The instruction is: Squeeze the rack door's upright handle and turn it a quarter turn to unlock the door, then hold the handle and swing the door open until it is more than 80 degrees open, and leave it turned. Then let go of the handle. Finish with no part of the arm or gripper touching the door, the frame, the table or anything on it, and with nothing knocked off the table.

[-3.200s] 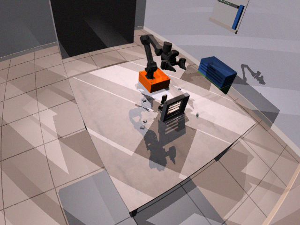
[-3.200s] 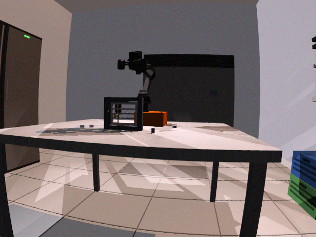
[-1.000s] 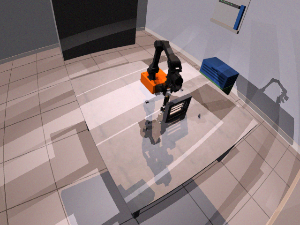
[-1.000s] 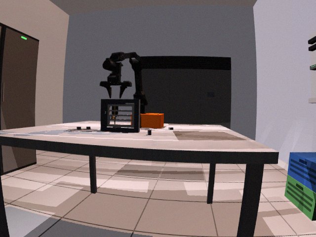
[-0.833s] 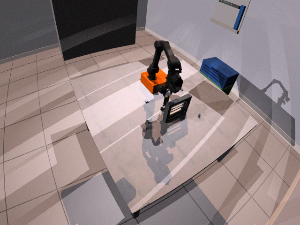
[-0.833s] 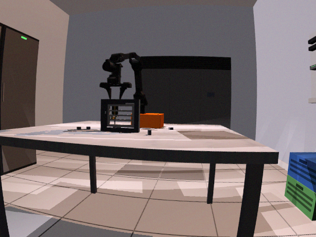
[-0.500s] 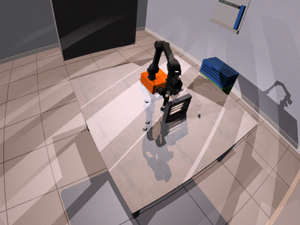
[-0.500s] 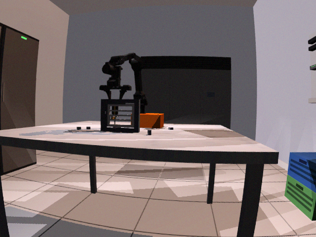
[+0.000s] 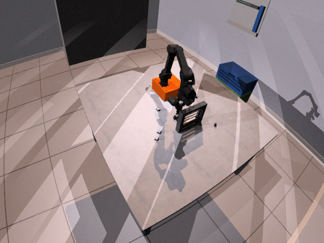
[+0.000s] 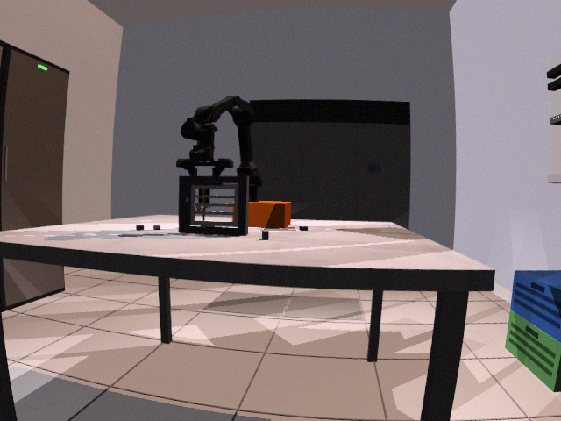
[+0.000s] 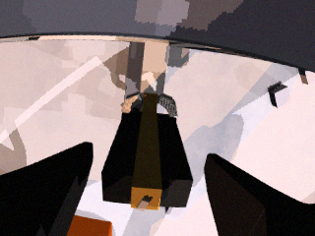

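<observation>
The rack frame (image 9: 178, 126) (image 10: 243, 206) is black and stands upright on the table (image 9: 209, 162) (image 10: 362, 253). The slatted door (image 9: 190, 117) (image 10: 215, 224) looks shut in it. The handle (image 9: 180, 104) (image 10: 203, 197) (image 11: 148, 162) is black with a yellow-orange strip, upright on the arm's side of the door. My gripper (image 10: 205, 171) (image 11: 150, 156) is open and points down over the handle. In the wrist view a finger shows on each side of the handle, with a gap on both sides. In the exterior view the fingertips are just above the frame's top bar, behind it. The top view partly hides the fingers.
The orange base box (image 9: 158, 90) (image 10: 260, 215) (image 11: 92, 227) stands behind the rack under the arm. Several small black blocks lie on the table, one (image 9: 215, 124) (image 10: 265, 235) beside the rack, others on its opposite side. A blue crate (image 9: 233, 75) stands off the table.
</observation>
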Controlling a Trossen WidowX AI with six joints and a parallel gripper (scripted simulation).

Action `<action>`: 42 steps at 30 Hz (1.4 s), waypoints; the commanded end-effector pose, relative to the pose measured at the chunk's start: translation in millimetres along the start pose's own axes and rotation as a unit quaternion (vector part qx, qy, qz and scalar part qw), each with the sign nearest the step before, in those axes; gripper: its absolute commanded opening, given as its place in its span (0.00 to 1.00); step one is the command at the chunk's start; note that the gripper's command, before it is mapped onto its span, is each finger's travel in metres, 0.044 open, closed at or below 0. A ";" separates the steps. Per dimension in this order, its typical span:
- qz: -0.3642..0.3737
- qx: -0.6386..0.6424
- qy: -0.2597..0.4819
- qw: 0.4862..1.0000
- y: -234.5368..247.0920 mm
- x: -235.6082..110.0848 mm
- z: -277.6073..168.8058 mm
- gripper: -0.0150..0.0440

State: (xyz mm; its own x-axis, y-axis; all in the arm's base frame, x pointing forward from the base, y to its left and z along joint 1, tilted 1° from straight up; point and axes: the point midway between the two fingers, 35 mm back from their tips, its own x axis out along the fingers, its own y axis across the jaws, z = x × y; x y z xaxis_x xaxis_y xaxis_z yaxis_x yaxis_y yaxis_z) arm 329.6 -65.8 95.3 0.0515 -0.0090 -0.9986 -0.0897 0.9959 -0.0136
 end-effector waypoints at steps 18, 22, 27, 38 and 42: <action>0.002 -0.002 -0.001 1.000 1.2 20.0 -1.5 0.38; 0.002 -0.002 -0.001 1.000 1.2 20.0 -1.5 0.34; 0.002 -0.002 -0.001 1.000 1.2 20.0 -1.5 0.28; 0.002 0.157 -0.001 0.988 1.2 20.0 -1.5 0.28; 0.002 0.254 0.000 0.967 1.2 20.0 -1.5 0.28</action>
State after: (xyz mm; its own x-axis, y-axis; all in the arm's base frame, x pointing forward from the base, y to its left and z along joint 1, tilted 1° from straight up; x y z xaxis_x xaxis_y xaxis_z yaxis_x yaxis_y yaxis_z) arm 328.5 -64.8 75.5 0.0506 -0.0051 -0.9987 0.2421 0.9702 0.0073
